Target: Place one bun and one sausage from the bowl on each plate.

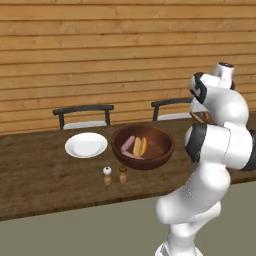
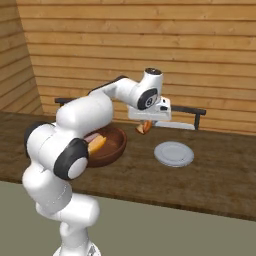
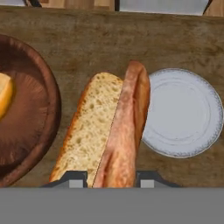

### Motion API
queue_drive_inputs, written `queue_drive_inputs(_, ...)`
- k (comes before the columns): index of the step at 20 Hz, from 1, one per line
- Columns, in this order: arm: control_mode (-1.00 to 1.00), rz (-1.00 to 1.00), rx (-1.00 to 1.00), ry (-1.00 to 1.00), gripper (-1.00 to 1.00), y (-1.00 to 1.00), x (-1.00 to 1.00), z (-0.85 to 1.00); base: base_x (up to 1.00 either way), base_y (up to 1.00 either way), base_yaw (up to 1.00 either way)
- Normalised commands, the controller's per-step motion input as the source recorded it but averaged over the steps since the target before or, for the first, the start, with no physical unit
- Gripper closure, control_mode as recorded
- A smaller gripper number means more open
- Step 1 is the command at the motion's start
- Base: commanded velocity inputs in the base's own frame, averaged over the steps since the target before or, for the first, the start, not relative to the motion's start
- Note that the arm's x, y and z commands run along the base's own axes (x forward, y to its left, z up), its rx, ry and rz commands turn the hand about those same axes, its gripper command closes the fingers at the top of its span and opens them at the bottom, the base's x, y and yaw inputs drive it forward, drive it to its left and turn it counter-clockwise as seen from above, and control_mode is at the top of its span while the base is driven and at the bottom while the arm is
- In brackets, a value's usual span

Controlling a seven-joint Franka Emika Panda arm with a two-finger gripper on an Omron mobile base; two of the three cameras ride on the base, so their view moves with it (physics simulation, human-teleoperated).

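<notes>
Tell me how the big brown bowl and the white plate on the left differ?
The bowl is deep, dark reddish-brown wood; the plate is flat and white. The bowl is wider than the plate. The bowl holds sausages and a bun; the plate holds nothing. Both are round and rest on the wooden table, side by side.
</notes>
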Motion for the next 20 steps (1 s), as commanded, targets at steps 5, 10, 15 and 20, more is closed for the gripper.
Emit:
queue_drive_inputs(5, -1.00, 0.00, 0.00, 0.05, 1.00, -1.00, 0.44, -0.47, 0.00, 0.00, 0.00)
queue_drive_inputs(10, -1.00, 0.00, 0.00, 0.09, 1.00, -0.91, 0.45, -0.68, 0.00, 0.00, 0.00)
queue_drive_inputs(15, -1.00, 0.00, 0.03, 0.01, 1.00, -0.68, 0.12, -0.54, 0.00, 0.00, 0.00)
queue_drive_inputs(20, -1.00, 0.00, 0.04, -0.05, 1.00, -0.11, 0.00, -0.55, 0.00, 0.00, 0.00)
